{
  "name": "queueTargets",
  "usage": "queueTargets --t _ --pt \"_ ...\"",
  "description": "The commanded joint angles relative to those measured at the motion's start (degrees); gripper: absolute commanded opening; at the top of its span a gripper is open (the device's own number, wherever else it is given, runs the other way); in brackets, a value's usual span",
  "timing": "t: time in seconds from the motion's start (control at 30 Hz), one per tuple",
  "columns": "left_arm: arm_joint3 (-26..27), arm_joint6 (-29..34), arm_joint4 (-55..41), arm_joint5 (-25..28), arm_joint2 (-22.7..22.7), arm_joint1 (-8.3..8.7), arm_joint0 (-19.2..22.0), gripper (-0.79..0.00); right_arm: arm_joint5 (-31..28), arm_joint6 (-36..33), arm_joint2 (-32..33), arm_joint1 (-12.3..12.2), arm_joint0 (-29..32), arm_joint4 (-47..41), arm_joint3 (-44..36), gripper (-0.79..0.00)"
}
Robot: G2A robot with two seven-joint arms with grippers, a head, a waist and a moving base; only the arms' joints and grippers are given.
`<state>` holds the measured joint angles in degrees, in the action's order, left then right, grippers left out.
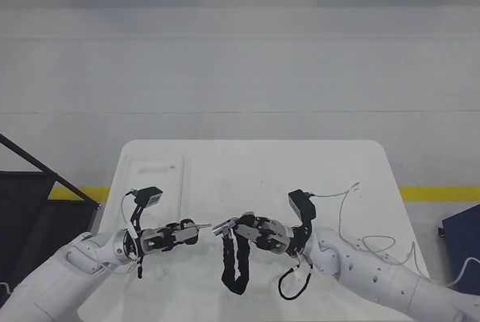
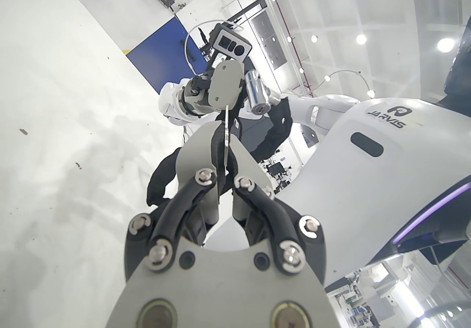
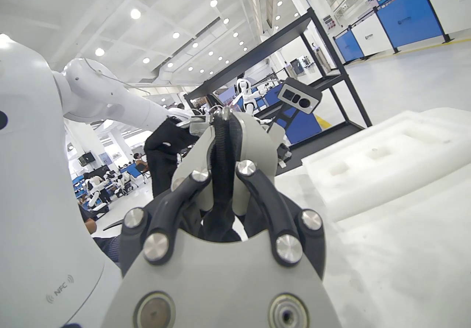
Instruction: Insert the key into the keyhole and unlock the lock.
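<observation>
Above the table [image 1: 320, 177], my left gripper [image 2: 222, 145] is pinching the key [image 2: 226, 123] just short of the keyhole [image 2: 260, 109]; my right gripper [image 3: 223, 120] is clamping the chain lock [image 2: 255, 93]. Aligning; next likely needs squaring key to keyhole.

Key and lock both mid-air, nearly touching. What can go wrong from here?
Key tip looks offset from the keyhole; pushing may jam on the lock face.
Right gripper seems to grip soft black sleeve; lock could swivel.
Left gripper pinches the key thinly; it may twist.
</observation>
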<state>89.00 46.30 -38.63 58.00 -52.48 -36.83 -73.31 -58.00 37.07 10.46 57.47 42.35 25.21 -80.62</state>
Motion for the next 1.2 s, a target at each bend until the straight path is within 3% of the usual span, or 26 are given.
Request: queueTargets --t 0.0,0.23,0.57,1.17 --pt "0.3 0.0 0.2 0.0 -0.2 0.02 -0.4 -0.785 0.0 -0.1 -0.7 0.7 -0.4 -2.5 0.0 -0.785" --pt "1.0 0.0 0.3 0.0 -1.4 0.43 -1.7 -0.785 0.0 -6.9 -0.7 2.8 -1.2 -9.5 4.4 -0.785" --pt "0.3 0.0 0.0 0.0 -3.9 0.94 -3.5 -0.785 0.0 -5.9 -0.1 3.8 0.1 -10.5 7.7 -0.785" --pt "-0.3 0.0 2.8 0.0 -6.2 -1.46 -3.5 -0.785 0.0 -5.9 -0.1 3.8 0.1 -10.5 7.7 -0.785"
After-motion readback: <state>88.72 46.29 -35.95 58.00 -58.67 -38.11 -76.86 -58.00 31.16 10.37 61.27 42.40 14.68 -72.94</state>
